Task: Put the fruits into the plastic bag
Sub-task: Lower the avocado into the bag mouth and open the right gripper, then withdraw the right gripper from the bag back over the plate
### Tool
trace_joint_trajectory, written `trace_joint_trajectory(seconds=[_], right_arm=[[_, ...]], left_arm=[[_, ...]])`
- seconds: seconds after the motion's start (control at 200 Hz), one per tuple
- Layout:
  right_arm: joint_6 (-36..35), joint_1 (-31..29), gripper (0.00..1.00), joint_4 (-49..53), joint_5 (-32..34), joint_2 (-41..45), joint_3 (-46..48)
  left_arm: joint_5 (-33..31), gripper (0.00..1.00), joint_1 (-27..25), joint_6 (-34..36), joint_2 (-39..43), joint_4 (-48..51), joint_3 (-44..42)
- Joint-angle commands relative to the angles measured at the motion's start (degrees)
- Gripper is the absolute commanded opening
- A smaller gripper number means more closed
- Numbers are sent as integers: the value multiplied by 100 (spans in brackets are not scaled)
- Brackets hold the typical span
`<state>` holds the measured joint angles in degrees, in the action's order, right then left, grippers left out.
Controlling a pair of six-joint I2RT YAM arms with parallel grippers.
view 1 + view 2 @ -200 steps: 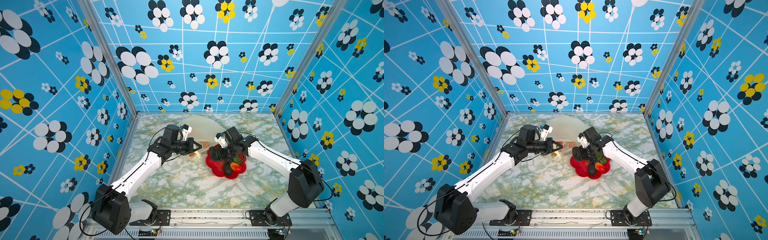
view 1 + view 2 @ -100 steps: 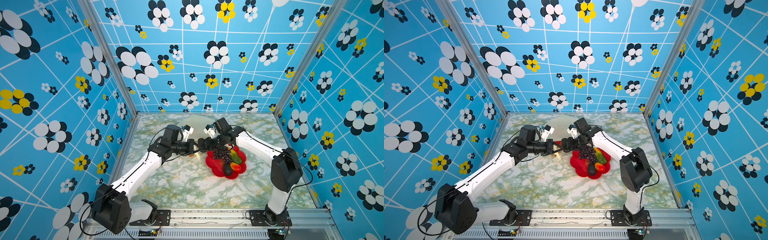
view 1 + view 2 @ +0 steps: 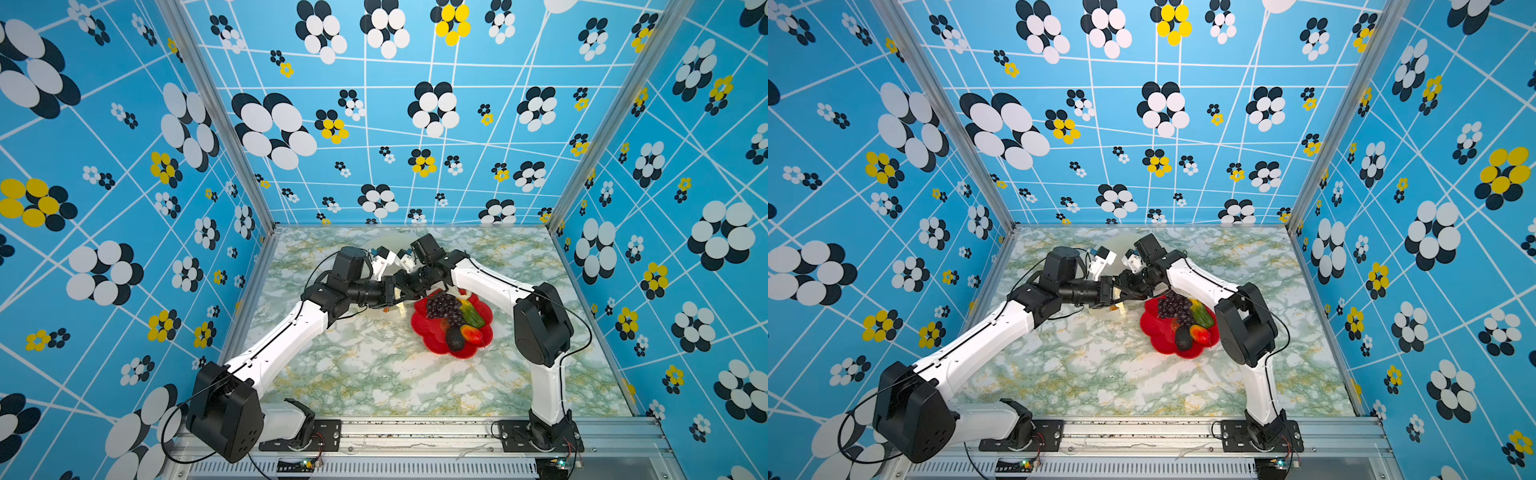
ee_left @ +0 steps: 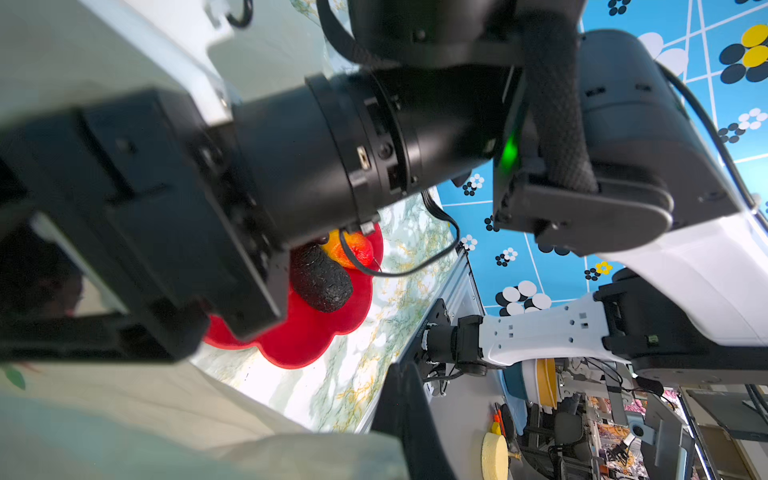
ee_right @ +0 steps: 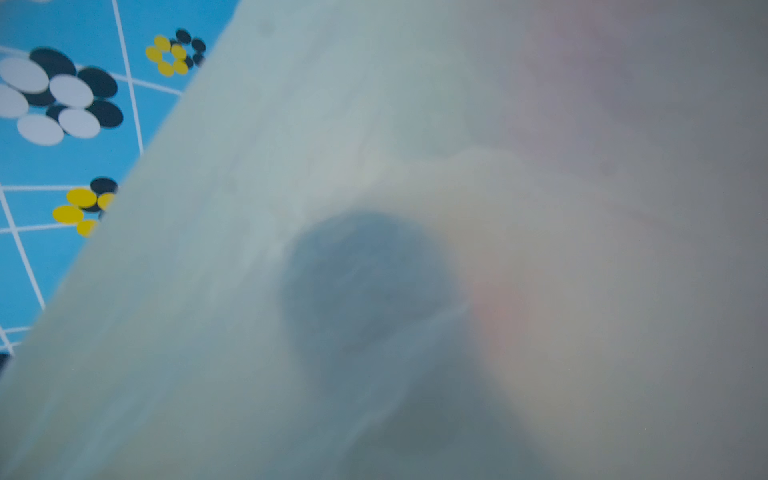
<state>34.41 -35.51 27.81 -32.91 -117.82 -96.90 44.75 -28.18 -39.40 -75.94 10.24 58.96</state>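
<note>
Barely begun, I judge: fruits (image 3: 444, 305) sit on the plate (image 3: 424, 332), 4 o'clock from the bag (image 3: 384, 243). Left gripper (image 3: 392, 293) pinches the bag; right gripper (image 3: 406, 286), I cannot tell.

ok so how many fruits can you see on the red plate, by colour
dark purple grape bunch: 1
green piece: 1
black bumpy fruit: 1
red-orange fruit: 1
total: 4 clearly visible on the red plate
</note>
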Motion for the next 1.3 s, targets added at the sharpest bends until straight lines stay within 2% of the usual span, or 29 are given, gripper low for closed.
trace_joint_trajectory(seconds=[0.0, 0.08, 0.165, 0.255, 0.44, 0.555, 0.73, 0.865, 1.01, 1.295], right_arm=[[367, 204, 48, -364, 901, -46, -418], [453, 296, 58, -426, 1076, -77, -558], [531, 348, 70, -460, 924, -46, -634], [476, 351, 78, -273, 776, 75, -644], [254, 354, 99, 137, 588, 775, -108], [42, 350, 99, 485, 511, 1421, 393], [-481, 352, 99, 1267, 829, 2491, 1179], [-1201, 347, 99, 2610, 1517, 2981, 1259], [-1630, 351, 99, 3550, 2072, 3307, 1548], [-1314, 349, 99, 3443, 2218, 3944, 2519]], left_arm=[[-25, 0, -29, -6, 230, -102, -178], [-138, 0, -15, -22, 294, -9, -205], [-245, 0, 8, 6, 325, 141, -209], [-328, 0, 71, -25, 360, 152, -267], [-423, 0, 258, -115, 356, 267, -196], [-504, 0, 313, -1, 385, 543, -26], [-619, 0, 340, 44, 564, 826, 40], [-679, 0, 344, 99, 662, 1051, 19], [-730, 0, 366, 118, 728, 1238, 36], [-888, 0, 349, -40, 886, 1190, -193]])
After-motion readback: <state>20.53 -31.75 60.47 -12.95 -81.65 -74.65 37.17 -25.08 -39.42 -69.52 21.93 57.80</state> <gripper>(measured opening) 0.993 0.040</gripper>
